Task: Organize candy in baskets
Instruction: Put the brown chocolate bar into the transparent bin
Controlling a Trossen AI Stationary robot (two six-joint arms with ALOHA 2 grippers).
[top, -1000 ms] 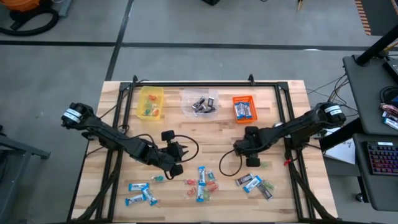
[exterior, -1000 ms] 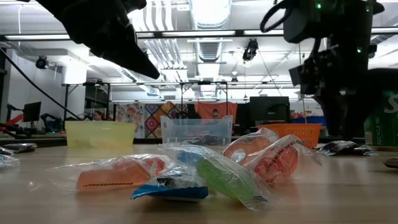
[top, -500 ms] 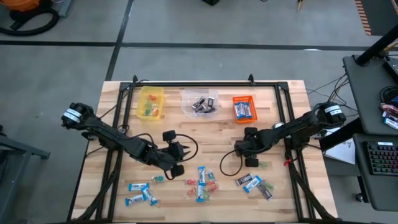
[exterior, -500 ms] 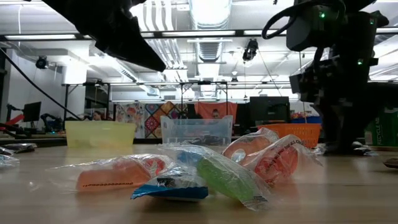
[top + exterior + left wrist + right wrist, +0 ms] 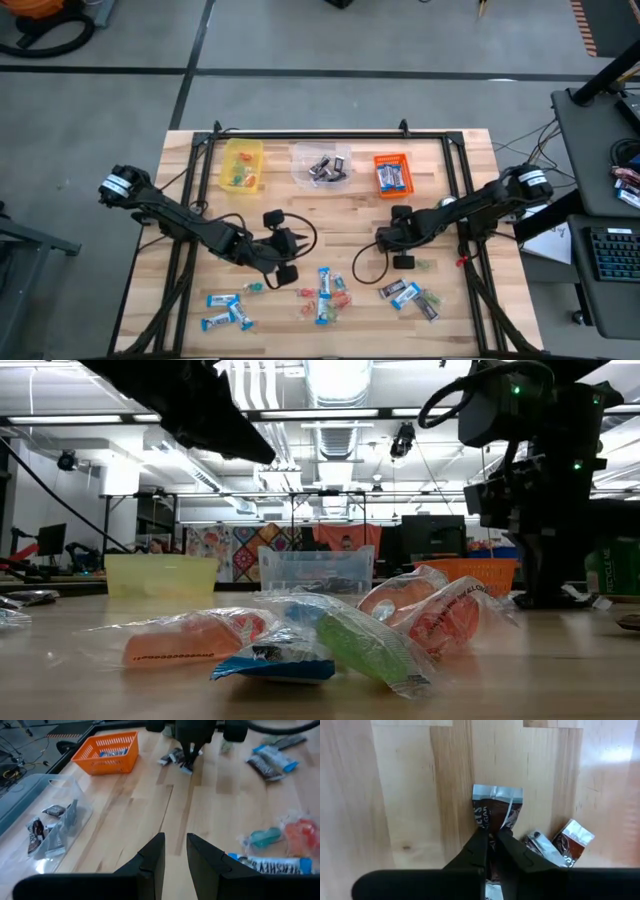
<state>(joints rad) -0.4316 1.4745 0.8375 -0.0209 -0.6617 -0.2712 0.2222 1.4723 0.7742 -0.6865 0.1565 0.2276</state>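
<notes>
Pinching between right pincer (image 5: pixel 491 836) fingertips — dark brown candy (image 5: pixel 496 810).

High view: overhead, straight down on the whole table (image 5: pixel 300 200) and both arms. Low view: table-top height, level across the table (image 5: pixel 560 670) into the room, near candy large in front. Left wrist view: forward and low over the boards, taking in the orange basket (image 5: pixel 107 752) also seen from above. Right wrist view: close, straight down on a dark brown wrapped piece (image 5: pixel 496 809).

Glossy foil candy (image 5: pixel 496 812) lies on the smooth, pale wooden table (image 5: pixel 405 785).
</notes>
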